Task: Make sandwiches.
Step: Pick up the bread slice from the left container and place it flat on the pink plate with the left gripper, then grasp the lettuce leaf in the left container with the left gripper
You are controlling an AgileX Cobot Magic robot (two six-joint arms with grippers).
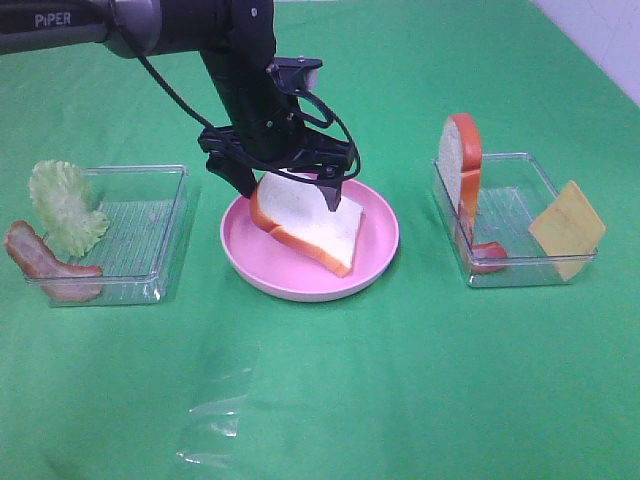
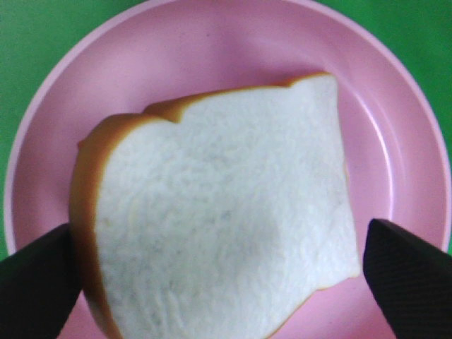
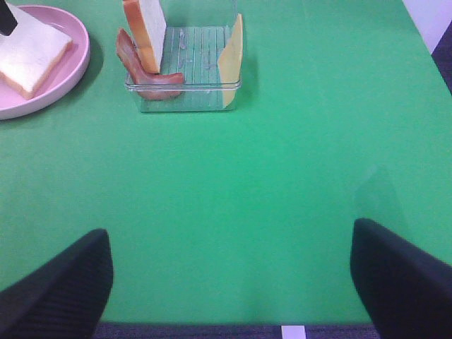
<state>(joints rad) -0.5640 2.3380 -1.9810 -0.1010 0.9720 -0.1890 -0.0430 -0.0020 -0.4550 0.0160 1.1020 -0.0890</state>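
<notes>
Your left end effector (image 1: 290, 197) has its jaws spread wide on either side of the white toy bread slice with orange crust (image 1: 315, 228), which lies on the round pink plate (image 1: 247, 262). Your right end effector (image 3: 229, 282) hangs above the green desk (image 3: 282, 176), fingers apart and holding nothing.

Two white bread slices (image 1: 310, 228) (image 1: 455, 155), one lettuce leaf (image 1: 65, 205), one bacon strip (image 1: 40, 260), one red slice (image 1: 488, 256), one cheese square (image 1: 567, 228), two clear trays (image 1: 150, 225) (image 1: 510, 205), one pink plate (image 1: 300, 285)
</notes>
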